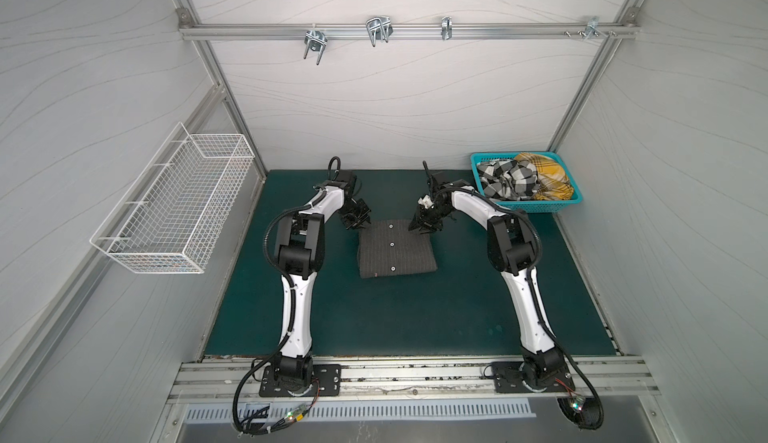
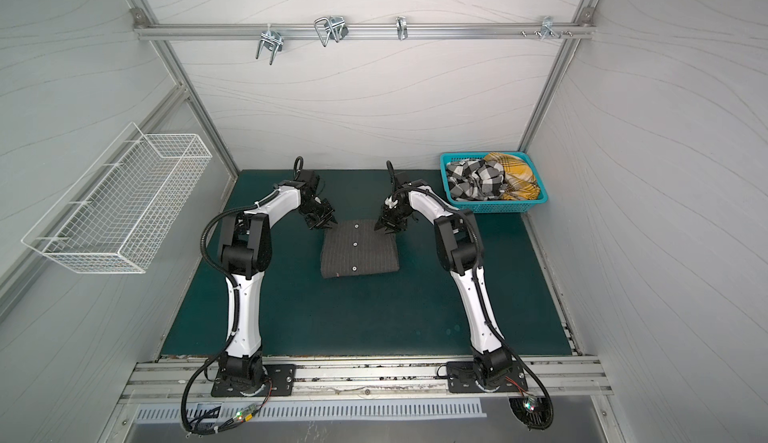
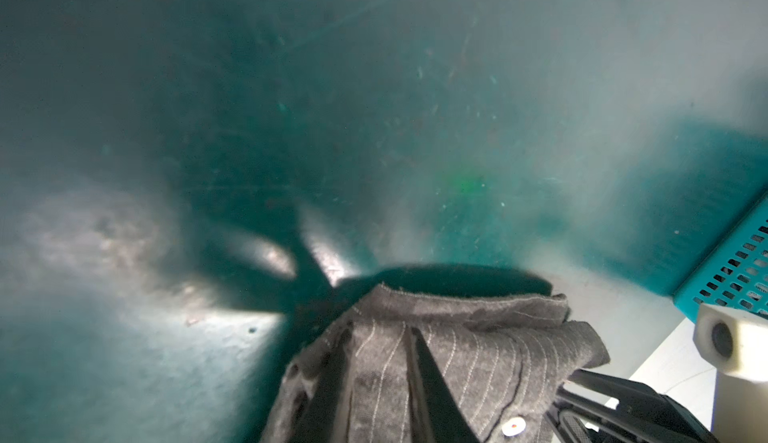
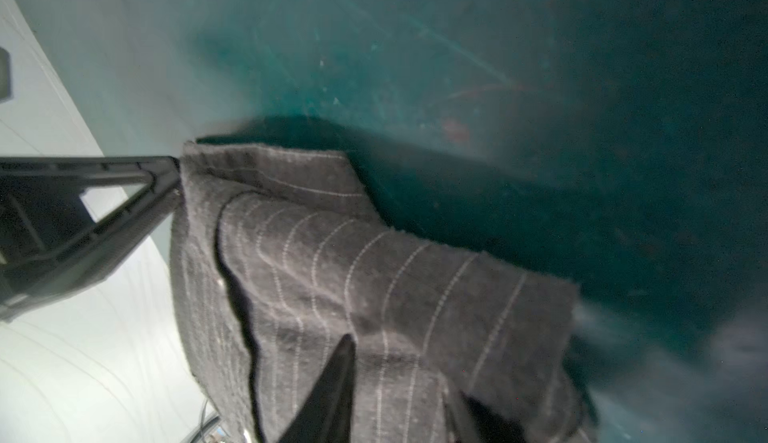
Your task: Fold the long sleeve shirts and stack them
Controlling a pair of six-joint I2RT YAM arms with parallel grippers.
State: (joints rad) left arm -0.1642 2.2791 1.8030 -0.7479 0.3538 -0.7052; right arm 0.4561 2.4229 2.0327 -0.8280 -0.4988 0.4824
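A dark charcoal pinstriped shirt (image 1: 397,250) (image 2: 359,252) lies folded into a rectangle in the middle of the green mat (image 1: 415,316), buttons up. My left gripper (image 1: 358,225) (image 2: 323,224) is at its far left corner and my right gripper (image 1: 422,227) (image 2: 386,225) at its far right corner. In the left wrist view the pinstriped cloth (image 3: 457,337) fills the gap of the left gripper (image 3: 374,349). The right wrist view shows cloth (image 4: 374,274) bunched inside the right gripper (image 4: 399,366). The far edge is raised slightly off the mat. A black-and-white check shirt (image 1: 507,179) and a yellow plaid shirt (image 1: 544,175) sit crumpled in the basket.
The teal lattice basket (image 1: 528,206) (image 2: 494,208) (image 3: 739,279) stands at the mat's far right corner, close behind the right arm. A white wire basket (image 1: 174,208) hangs on the left wall. Metal hooks (image 1: 378,29) hang on a rail across the back wall.
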